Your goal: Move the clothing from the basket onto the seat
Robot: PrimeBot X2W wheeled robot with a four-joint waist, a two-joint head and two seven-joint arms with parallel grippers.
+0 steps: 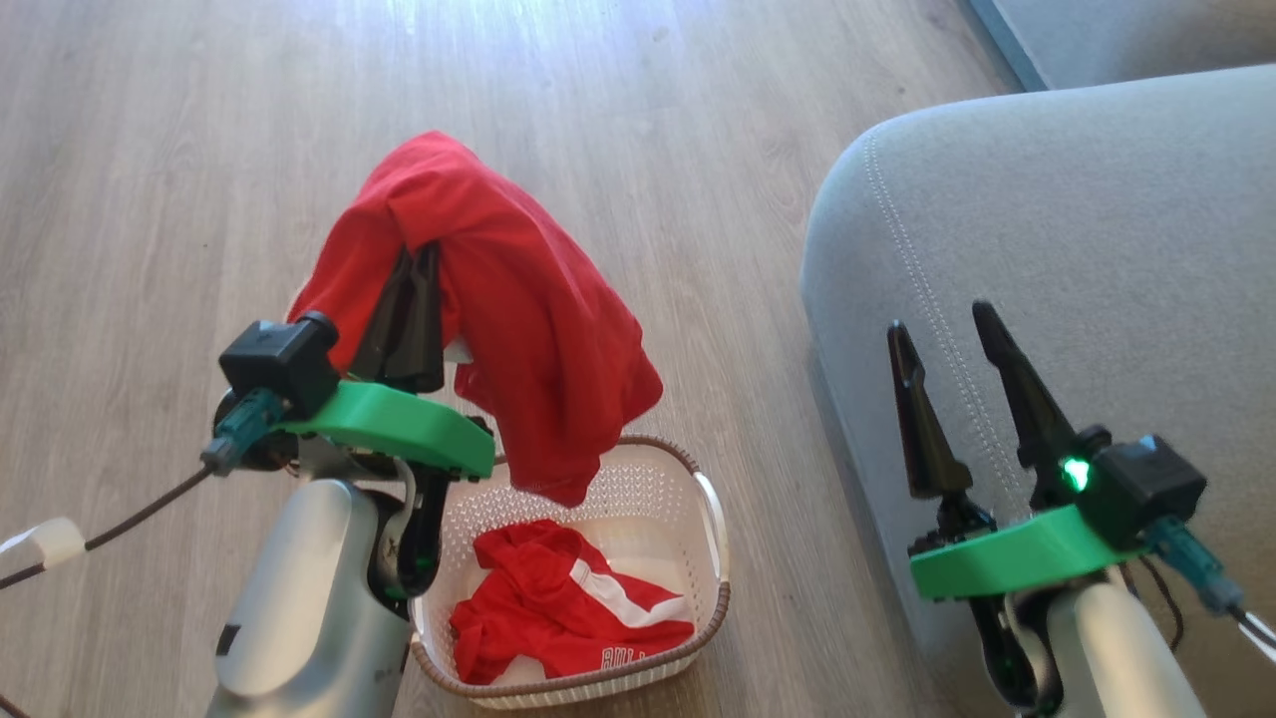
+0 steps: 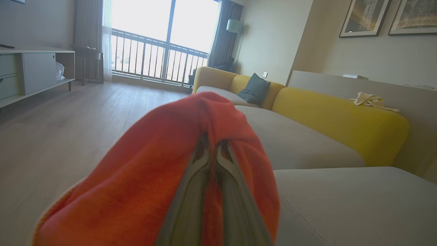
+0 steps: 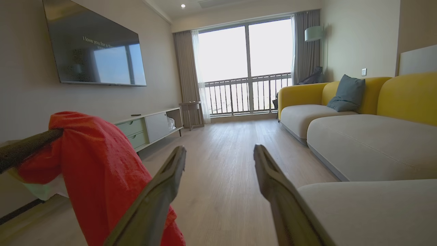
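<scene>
The plain red garment [image 1: 538, 329] is held in the clamped left gripper [image 1: 424, 254] and draped over its fingers above the basket [image 1: 714, 519], long axis hanging down toward it; the hem is possibly touching the far rim, hard to tell. The striped garment [image 1: 568, 608] is seen crumpled inside the basket, long axis across it, lettering toward the near rim. The right gripper [image 1: 940, 319] is spread wide and empty over the edge of the seat [image 1: 1097, 249], with bare floor [image 1: 758, 299] between seat and basket.

Plain red garment [image 1: 538, 299] hangs over basket [image 1: 648, 477] holding striped garment [image 1: 558, 613], beside seat [image 1: 1097, 219].
</scene>
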